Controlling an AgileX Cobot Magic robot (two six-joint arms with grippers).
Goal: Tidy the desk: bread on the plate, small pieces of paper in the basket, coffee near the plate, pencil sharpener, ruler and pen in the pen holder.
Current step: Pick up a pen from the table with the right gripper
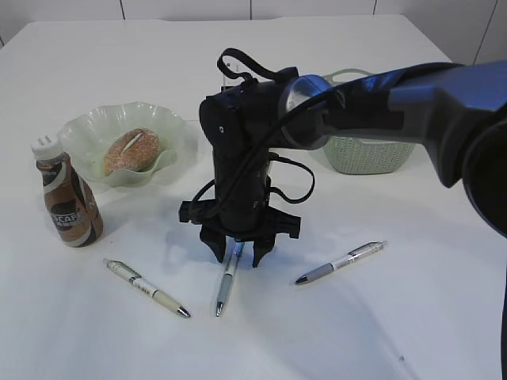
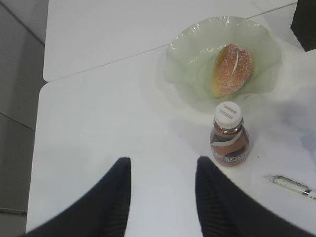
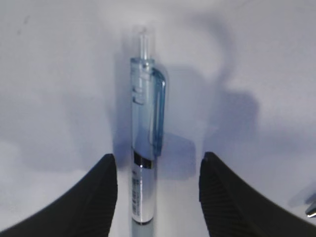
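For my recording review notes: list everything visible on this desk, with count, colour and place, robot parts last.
Ruffled glass plate: one, pale green, back left.
Sugared bread roll: one, golden brown, on the plate.
Coffee bottle: one, brown with white cap, front-left of plate.
Pens: three; white front left, blue-clear centre between right gripper's jaws, silver-grey right.
Woven plastic basket: one, pale green, back right.
Table: white.
Right gripper: black, open over centre pen.
Left gripper: black, open, over the table's left edge.

A pale green translucent wavy-rimmed plate [image 1: 170,131] carries a golden-brown sugar-dusted bread roll [image 1: 131,151], a brown-and-white swirled coffee bottle [image 1: 70,201] has a white cap, the woven plastic basket [image 1: 372,153] is mint green, and the clear light-blue pen [image 3: 144,138] has a silver barrel.
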